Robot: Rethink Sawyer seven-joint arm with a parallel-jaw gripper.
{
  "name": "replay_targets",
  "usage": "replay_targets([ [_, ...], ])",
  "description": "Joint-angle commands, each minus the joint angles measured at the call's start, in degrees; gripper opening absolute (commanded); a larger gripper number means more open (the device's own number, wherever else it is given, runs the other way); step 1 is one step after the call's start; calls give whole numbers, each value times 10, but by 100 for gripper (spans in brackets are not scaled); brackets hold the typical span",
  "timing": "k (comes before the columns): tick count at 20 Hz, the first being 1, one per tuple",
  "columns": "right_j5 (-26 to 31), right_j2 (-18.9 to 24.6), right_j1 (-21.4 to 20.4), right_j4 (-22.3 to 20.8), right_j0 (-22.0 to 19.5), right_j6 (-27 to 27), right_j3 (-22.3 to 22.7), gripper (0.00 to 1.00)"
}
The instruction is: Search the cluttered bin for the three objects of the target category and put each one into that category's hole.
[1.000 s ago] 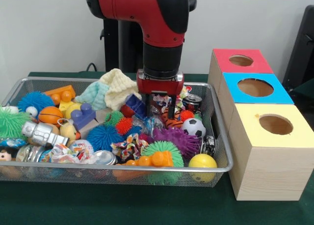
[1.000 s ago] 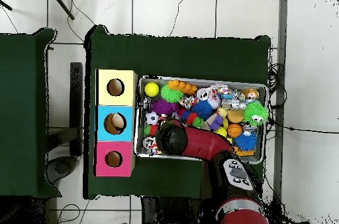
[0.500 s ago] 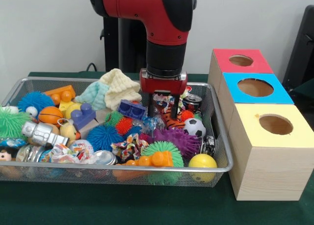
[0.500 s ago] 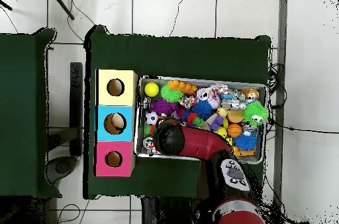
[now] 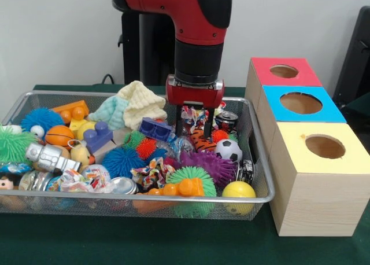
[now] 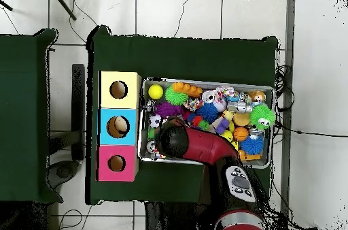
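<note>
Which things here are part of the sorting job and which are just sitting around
Part of the job:
cluttered bin
gripper, fingers spread, over the toys
red box, blue box, yellow box, each with a hole

Lying about:
green tablecloth
black cable

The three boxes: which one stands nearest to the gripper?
The blue-topped box, in the middle in the front view; the red and yellow ones lie farther from the gripper.

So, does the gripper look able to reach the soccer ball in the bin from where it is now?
Probably yes. The soccer ball lies on top of the pile with its upper side bare, just beside and below the gripper, inside the wire-mesh bin. The purple spiky ball and the can crowd it.
</note>
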Motion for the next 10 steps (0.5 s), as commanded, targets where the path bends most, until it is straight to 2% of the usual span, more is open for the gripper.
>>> replay_targets([
  [1, -39, 2, 15, 45, -2, 159, 17, 100],
  [5, -42, -8, 26, 52, 0, 155, 10, 100],
  [10, -56, -23, 34, 61, 8, 163, 22, 100],
])
